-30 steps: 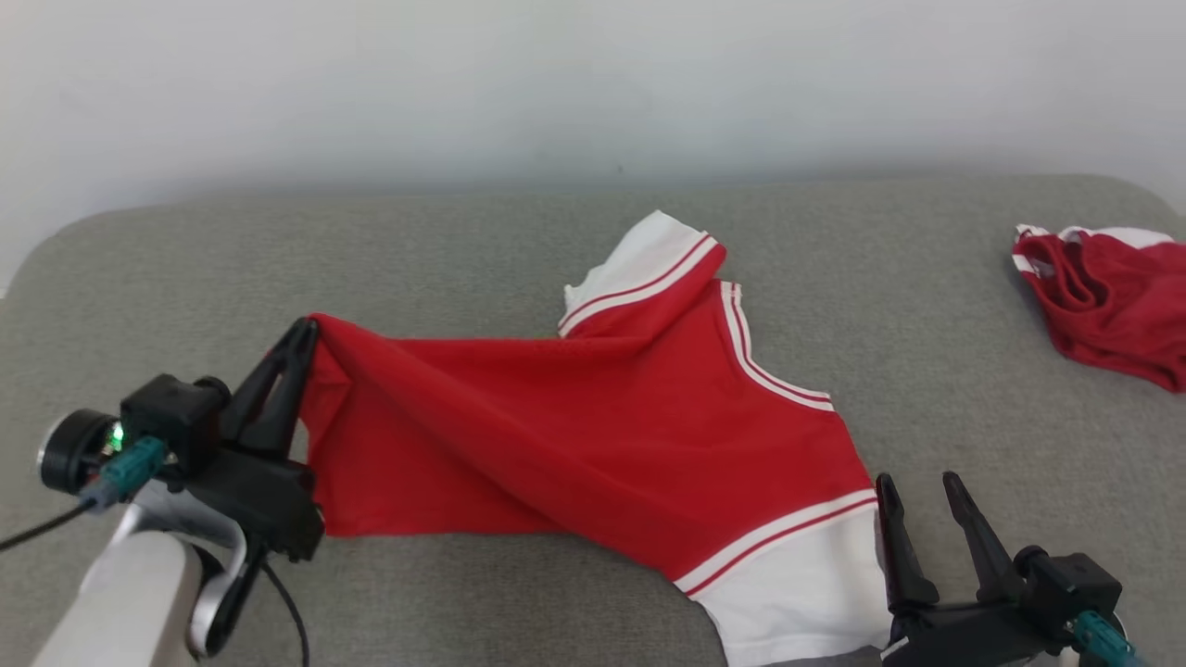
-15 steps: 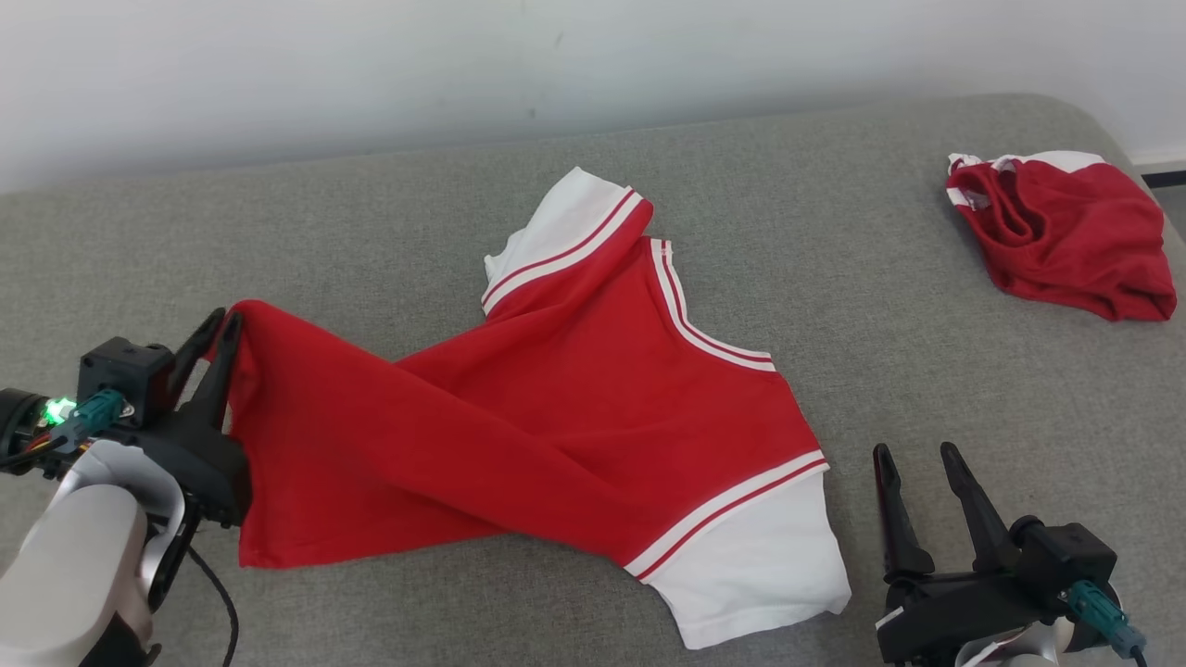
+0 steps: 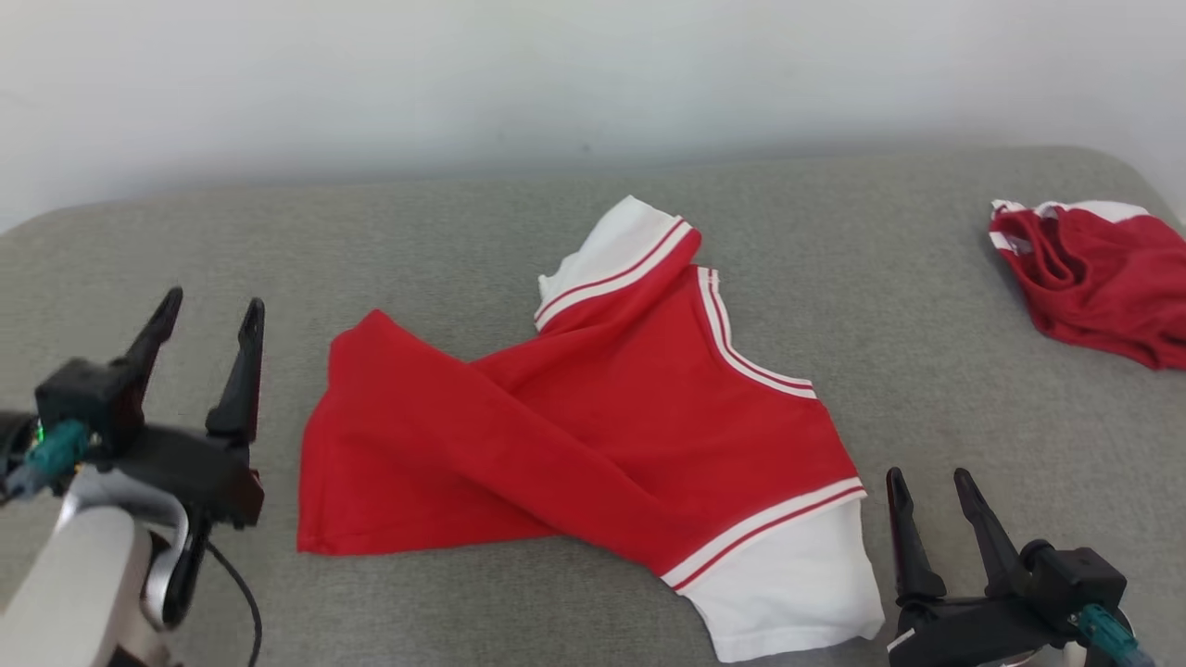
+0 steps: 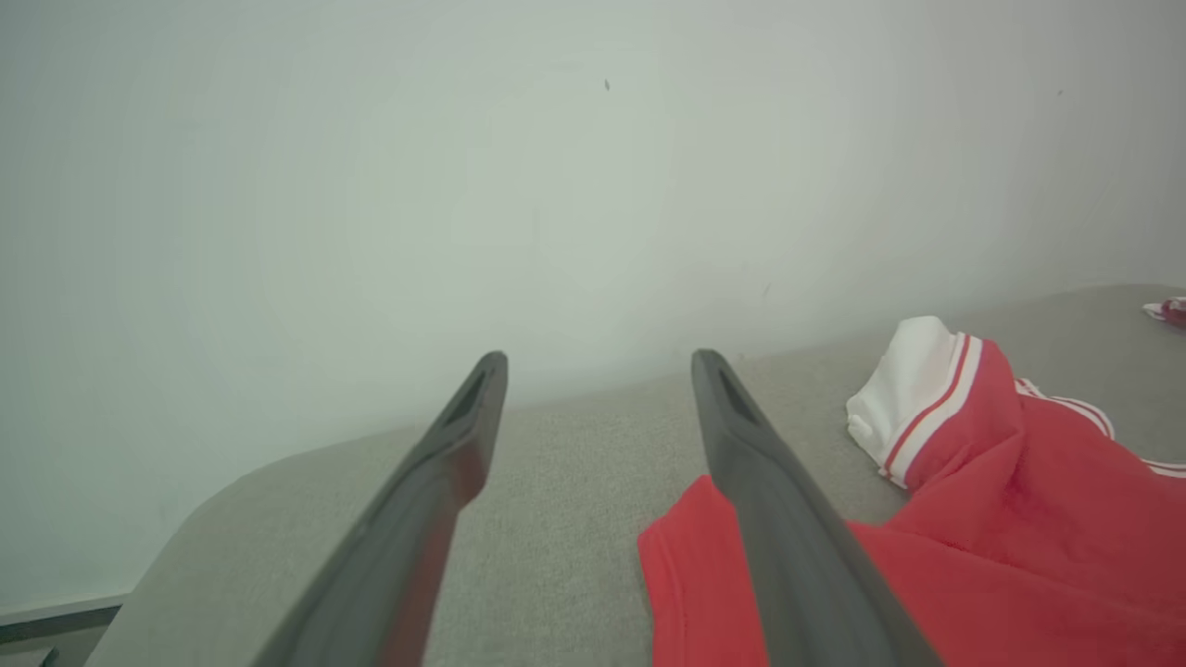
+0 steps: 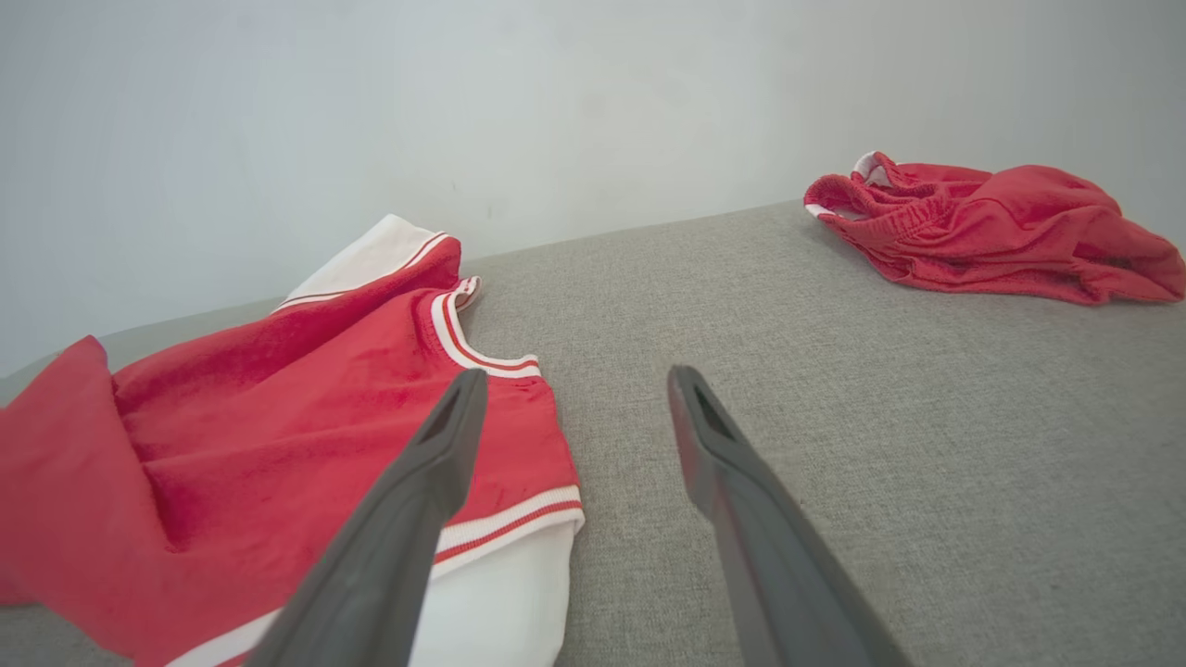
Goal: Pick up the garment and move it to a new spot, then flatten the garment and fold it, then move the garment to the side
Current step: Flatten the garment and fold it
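Observation:
A red T-shirt with white, red-striped sleeves (image 3: pixel 593 435) lies spread on the grey cushion (image 3: pixel 463 241), its lower body twisted into a diagonal fold toward the left. My left gripper (image 3: pixel 213 310) stands open to the left of the shirt's hem, holding nothing. In the left wrist view the red hem (image 4: pixel 704 574) lies beside and partly behind the right finger (image 4: pixel 778 519). My right gripper (image 3: pixel 931 482) is open at the lower right, just right of the near white sleeve (image 3: pixel 788 584). The right wrist view shows the shirt (image 5: pixel 278 435) left of the open fingers (image 5: pixel 408 519).
A second red and white garment (image 3: pixel 1103 278) lies crumpled at the cushion's far right, also seen in the right wrist view as a red heap (image 5: pixel 991 232). A pale wall (image 3: pixel 556 74) runs behind the cushion. Bare grey cushion (image 5: pixel 834 371) lies between the two garments.
My left gripper has opened and let go of the shirt's hem, which has dropped flat onto the cushion. The gripper now stands apart to the left. The head camera has shifted too.

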Robot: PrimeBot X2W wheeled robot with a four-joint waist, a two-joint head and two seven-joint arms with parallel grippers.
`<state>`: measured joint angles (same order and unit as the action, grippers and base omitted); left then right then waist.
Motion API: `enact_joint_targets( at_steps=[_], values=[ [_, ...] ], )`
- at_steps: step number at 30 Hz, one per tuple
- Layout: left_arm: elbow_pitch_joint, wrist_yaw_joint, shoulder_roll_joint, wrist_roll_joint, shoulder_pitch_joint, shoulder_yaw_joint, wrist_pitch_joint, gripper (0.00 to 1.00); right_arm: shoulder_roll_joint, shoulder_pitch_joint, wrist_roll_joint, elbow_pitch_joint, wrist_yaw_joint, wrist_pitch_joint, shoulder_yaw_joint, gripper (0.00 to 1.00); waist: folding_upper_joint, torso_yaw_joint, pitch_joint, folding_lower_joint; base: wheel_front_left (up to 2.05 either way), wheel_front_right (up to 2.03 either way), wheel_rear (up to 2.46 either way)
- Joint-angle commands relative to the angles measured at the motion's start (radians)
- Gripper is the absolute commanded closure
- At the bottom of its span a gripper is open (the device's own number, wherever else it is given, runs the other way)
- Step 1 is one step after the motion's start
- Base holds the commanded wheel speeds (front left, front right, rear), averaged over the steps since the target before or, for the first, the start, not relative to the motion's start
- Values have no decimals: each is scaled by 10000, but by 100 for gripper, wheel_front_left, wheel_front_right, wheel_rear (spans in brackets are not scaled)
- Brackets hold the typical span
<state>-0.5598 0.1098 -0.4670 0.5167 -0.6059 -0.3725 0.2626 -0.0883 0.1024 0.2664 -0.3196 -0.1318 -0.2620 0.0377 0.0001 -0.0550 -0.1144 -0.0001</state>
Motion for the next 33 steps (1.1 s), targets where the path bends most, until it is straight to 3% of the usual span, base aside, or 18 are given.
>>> enact_joint_targets(
  at_steps=[1,6,13,24,33],
  values=[
    [522,-129,90,-189,586,382,25,0,-44,-154,-28,-2,27,-23,-37,0,-1,430,365,1,0,0,0],
    [2192,-507,533,-639,2015,1585,26,0,-108,-403,1,113,27,-20,-136,0,-1,817,579,1,0,0,0],
    [3756,-670,1257,-1452,3816,2542,27,0,-114,-778,-58,233,27,-19,-207,0,-1,1209,870,1,0,0,0],
    [4923,-828,2553,-2347,5944,3321,28,0,-316,-1320,18,184,27,23,-267,0,-1,1438,1179,1,0,0,0],
    [4956,-686,3336,-2975,6777,3787,28,0,-261,-1474,11,242,27,78,-398,0,-1,1487,1154,1,0,0,0]
  ],
)
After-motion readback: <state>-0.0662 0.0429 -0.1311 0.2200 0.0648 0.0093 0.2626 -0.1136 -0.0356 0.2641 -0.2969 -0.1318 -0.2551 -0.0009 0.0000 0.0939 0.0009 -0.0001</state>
